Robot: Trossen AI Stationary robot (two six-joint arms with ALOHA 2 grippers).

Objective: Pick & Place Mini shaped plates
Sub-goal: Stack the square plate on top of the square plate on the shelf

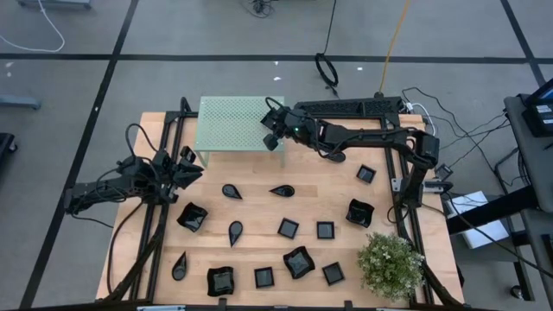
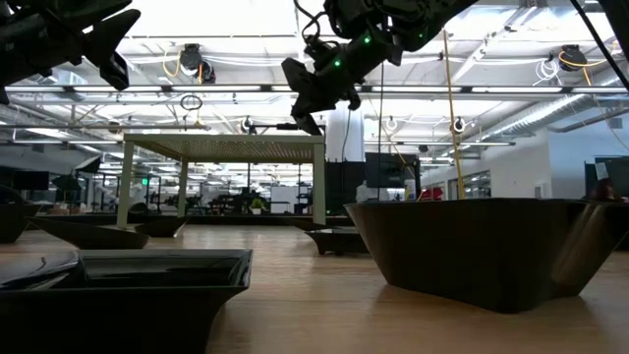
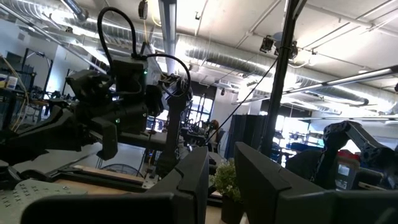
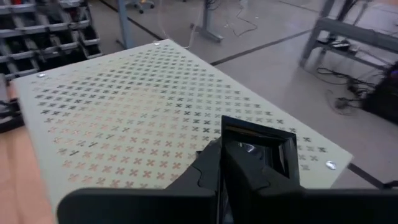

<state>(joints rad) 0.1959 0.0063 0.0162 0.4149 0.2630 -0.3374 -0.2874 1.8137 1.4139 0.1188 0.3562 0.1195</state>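
Observation:
Several glossy black mini shaped plates, square (image 1: 288, 228), teardrop (image 1: 232, 191) and wavy-rimmed (image 1: 192, 217), lie flat on the wooden table. At the far side stands the green perforated platform (image 1: 233, 121) on its legs. Above the platform's right part my right gripper (image 4: 222, 180) is shut on one small square plate (image 4: 261, 149). In the low view this gripper (image 2: 307, 108) hangs just above the platform top (image 2: 226, 147). My left gripper (image 1: 192, 164) waits raised at the table's left edge, its fingers (image 3: 186, 180) apart with nothing between them. My right gripper pinches the square plate by the rim nearest the fingers (image 4: 231, 149), between its two fingers. The fingers come nearly level from the table's right side, slanting slightly down. The plate sticks out ahead of the fingertips, tilted, over the platform; whether it touches the platform I cannot tell.
A small potted plant (image 1: 390, 263) stands at the near right corner. In the low view, large dark plates (image 2: 472, 246) fill the foreground. Dark frame rails run along the table's left (image 1: 155, 233) and right (image 1: 406, 216) sides.

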